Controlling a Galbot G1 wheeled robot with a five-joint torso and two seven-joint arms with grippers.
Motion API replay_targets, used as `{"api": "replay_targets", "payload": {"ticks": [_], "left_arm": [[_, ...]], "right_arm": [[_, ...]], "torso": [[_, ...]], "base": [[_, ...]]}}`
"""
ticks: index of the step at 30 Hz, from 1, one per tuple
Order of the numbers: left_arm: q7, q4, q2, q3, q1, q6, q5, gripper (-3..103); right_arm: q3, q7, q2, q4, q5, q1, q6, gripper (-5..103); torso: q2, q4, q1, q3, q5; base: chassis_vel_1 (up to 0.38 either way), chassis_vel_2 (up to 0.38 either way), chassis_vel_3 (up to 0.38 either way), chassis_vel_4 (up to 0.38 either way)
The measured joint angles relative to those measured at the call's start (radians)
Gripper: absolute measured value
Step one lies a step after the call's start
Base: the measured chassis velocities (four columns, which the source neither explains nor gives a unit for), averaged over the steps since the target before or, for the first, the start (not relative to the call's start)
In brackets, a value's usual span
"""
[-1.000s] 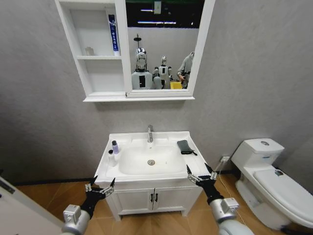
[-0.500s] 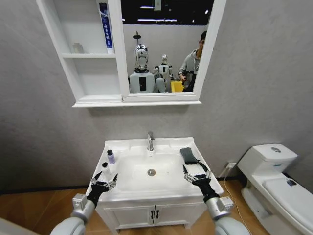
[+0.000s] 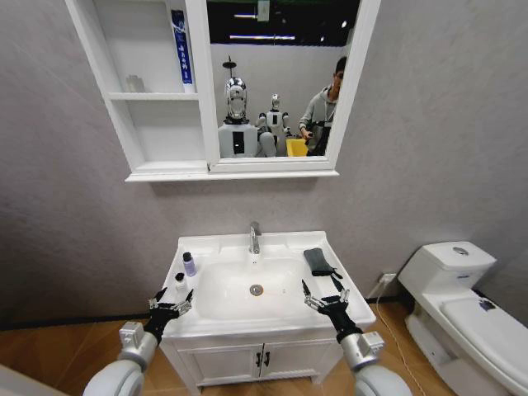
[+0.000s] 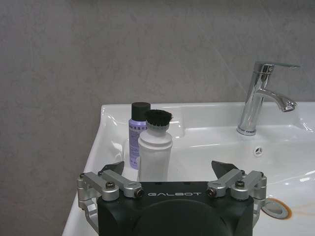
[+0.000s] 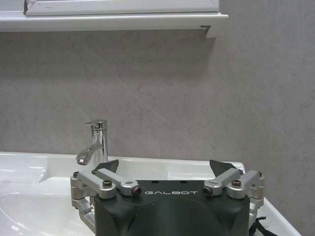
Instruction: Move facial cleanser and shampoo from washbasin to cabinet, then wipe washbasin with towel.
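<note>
At the washbasin (image 3: 252,309) front edge, left gripper (image 3: 170,304) near two bottles (image 3: 185,272), right gripper (image 3: 324,297) near towel (image 3: 318,261), both jaws released.

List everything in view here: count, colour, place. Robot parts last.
washbasin: one, white, on the floor cupboard against the grey wall.
tap: one, chrome, at the back rim of the washbasin.
purple bottle: one, black cap, back on the washbasin's left ledge.
white bottle: one, black cap, just in front of the purple bottle.
towel: one, dark grey, folded on the right ledge.
cabinet: one, white, open shelves joined to a mirror, on the wall above.
blue tube: one, upright on the upper shelf.
toilet: one, white, at the right.
left gripper: fingers open, by the washbasin's front left edge.
right gripper: fingers open, over the front right ledge.
</note>
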Motion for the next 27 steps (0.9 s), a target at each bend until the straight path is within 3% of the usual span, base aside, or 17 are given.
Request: {"api": "replay_targets", "payload": {"ticks": [19, 27], "left_arm": [[-0.005, 0.08, -0.004, 0.0, -0.089, -0.002, -0.028, 99], [-0.005, 0.107, -0.009, 0.008, -0.115, -0.008, -0.029, 74]], "right_arm": [[0.005, 0.0, -0.007, -0.02, 0.013, -0.004, 0.006, 100], [0.012, 0.001, -0.009, -0.021, 0.019, -0.011, 0.006, 100]], "torso": [[0.0, 0.0002, 0.0, 0.0, 0.0], [0.0, 0.0003, 0.0, 0.0, 0.0]], "base": [[0.0, 0.0, 0.0, 0.0], [0.0, 0.0, 0.0, 0.0]]}}
